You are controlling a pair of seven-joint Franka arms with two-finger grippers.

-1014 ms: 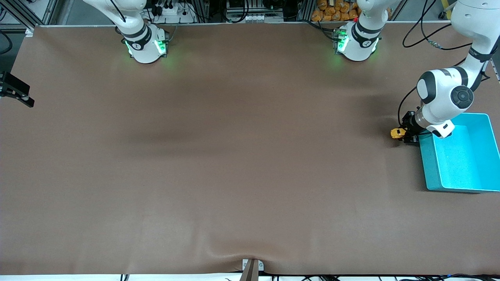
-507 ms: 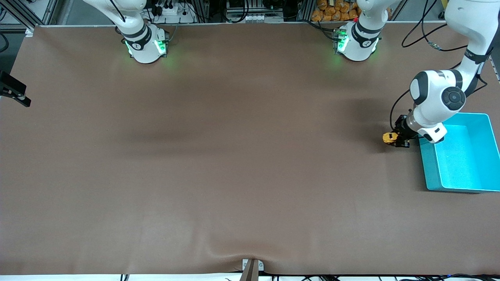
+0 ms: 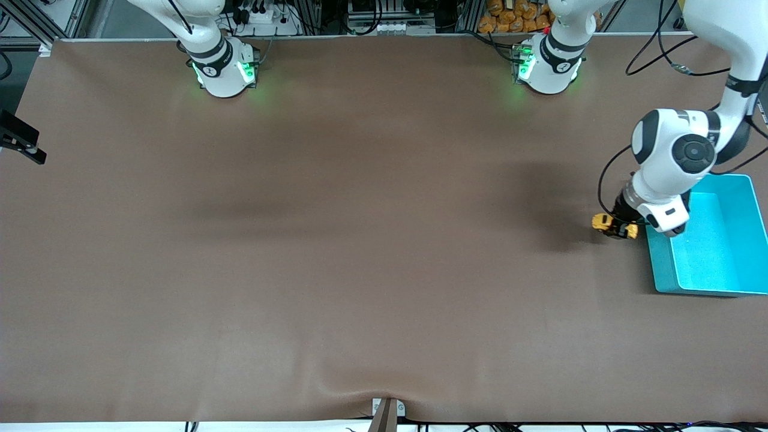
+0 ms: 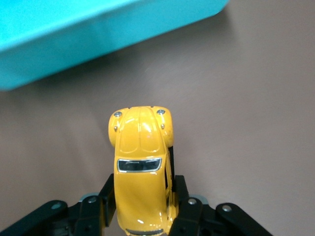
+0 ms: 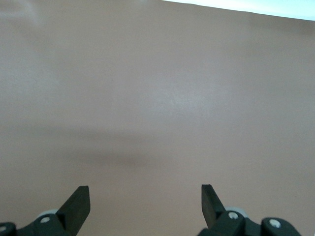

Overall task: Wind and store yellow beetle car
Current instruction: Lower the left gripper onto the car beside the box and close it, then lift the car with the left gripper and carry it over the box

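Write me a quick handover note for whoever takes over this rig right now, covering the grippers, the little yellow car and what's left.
Left gripper: fingers shut on the yellow beetle car, low over the table beside the turquoise bin, toward the left arm's end.
Right gripper: fingers open, holding nothing, over bare table; that arm waits.
Car: outside the bin, gripped by its sides with its nose sticking out past the fingers.
Done: car is picked up in a firm grasp. Whether it is wound cannot be told.
Left: place the car in the bin, which holds nothing visible, then release.
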